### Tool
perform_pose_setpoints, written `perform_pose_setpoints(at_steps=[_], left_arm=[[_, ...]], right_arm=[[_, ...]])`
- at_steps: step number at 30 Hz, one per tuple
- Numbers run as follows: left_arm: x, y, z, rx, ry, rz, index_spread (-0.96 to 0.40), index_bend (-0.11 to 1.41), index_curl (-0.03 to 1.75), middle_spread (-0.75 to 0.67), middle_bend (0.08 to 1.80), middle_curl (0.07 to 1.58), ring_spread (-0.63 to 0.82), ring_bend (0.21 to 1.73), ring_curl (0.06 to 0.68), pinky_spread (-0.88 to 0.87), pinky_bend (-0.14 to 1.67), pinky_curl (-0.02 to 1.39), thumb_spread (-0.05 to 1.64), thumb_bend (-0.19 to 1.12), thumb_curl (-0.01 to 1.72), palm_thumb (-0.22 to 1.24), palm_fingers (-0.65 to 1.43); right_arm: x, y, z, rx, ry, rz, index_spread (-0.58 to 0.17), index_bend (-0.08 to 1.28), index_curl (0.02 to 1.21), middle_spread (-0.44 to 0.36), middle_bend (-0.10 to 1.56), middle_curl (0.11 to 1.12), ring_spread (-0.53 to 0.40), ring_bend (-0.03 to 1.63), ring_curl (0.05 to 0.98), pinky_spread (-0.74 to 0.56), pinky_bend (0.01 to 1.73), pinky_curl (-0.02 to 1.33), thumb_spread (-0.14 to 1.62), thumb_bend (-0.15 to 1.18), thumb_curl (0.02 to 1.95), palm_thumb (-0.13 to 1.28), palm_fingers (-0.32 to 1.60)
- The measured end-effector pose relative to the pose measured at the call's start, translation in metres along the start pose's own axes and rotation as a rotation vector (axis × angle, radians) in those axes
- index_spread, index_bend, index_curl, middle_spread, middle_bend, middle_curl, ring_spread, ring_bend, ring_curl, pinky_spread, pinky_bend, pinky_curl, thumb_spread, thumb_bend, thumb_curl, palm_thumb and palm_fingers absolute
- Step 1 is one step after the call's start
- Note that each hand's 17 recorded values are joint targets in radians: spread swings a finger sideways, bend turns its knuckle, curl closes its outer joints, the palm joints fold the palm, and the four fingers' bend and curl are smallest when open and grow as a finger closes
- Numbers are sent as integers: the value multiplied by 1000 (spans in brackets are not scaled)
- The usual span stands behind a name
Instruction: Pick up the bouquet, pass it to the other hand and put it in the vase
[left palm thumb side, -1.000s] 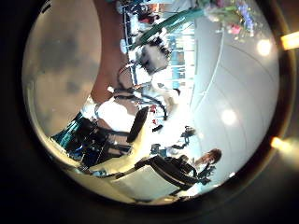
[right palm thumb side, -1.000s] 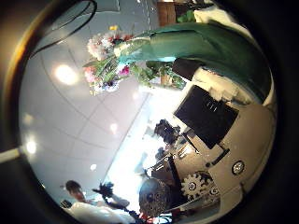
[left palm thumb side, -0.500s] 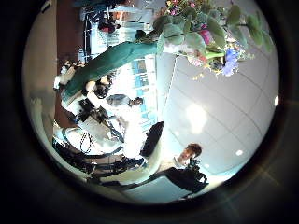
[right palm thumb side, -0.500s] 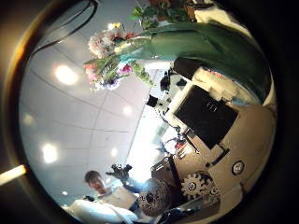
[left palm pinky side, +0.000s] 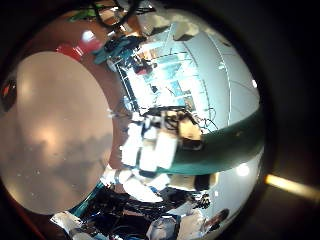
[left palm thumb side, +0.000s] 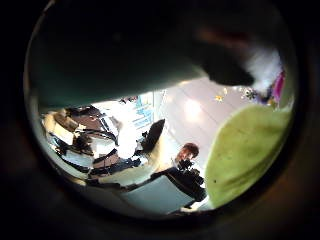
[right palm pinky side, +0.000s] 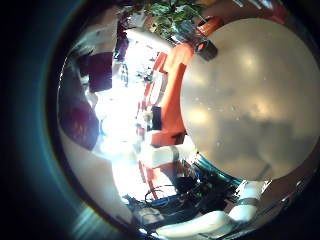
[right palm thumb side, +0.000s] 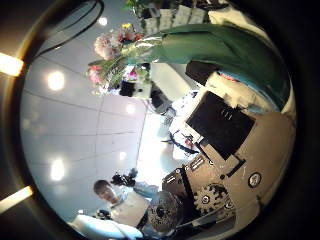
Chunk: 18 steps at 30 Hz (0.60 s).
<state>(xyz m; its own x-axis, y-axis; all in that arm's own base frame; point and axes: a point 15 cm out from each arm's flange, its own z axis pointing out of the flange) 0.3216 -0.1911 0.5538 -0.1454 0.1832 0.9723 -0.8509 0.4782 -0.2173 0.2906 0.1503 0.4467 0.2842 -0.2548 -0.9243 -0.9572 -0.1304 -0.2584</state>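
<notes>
Closer now than half a second ago, the bouquet (right palm thumb side: 150, 50) nearly fills the left hand's palm view; the right hand (right palm thumb side: 235, 120) grips its wrapped stem. Left hand's fingers: can't tell.

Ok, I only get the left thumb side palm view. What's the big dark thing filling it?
Observer: The bouquet, wrapped in a teal paper cone; the right thumb side view shows the right hand holding it.
Operator: Does it have flowers?
Observer: Yes, pink and white blooms poke from its wide end.
Operator: Has the left hand grabbed it?
Observer: Cannot tell; the left little finger side view just shows the cone passing that palm.
</notes>
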Motion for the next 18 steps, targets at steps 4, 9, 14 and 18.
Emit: perform_pose_setpoints(at_steps=[4,9,14,18], left_arm=[[3,6,0,-25,29,-31,64,222,363,74,683,531,236,586,218,303,199,269,919,-7,351,412,657],[1,4,5,-48,24,-103,-94,156,366,-160,776,649,-237,985,359,-206,708,434,935,106,423,750,1172],[-2,5,7,-68,11,-126,-251,275,439,-302,831,774,-385,1244,477,-409,1083,589,920,165,502,959,1202],[2,6,4,-59,10,-98,-391,456,557,-397,887,869,-423,1357,530,-472,1233,668,928,180,561,1033,1135]], right_arm=[[8,-2,0,7,26,10,-228,1195,916,-133,1396,812,-189,1476,709,-204,1237,933,867,-5,1241,1121,1126],[17,-3,-2,10,51,26,-227,1198,915,-134,1398,812,-190,1472,710,-204,1227,951,867,-5,1249,1120,1122],[18,-3,-4,31,42,42,-229,1192,917,-135,1396,813,-193,1465,713,-206,1224,964,879,-49,1225,1016,1102],[27,-7,-17,102,17,78,-243,1097,898,-143,1314,786,-200,1413,686,-250,1188,915,920,-47,1118,876,1043]])
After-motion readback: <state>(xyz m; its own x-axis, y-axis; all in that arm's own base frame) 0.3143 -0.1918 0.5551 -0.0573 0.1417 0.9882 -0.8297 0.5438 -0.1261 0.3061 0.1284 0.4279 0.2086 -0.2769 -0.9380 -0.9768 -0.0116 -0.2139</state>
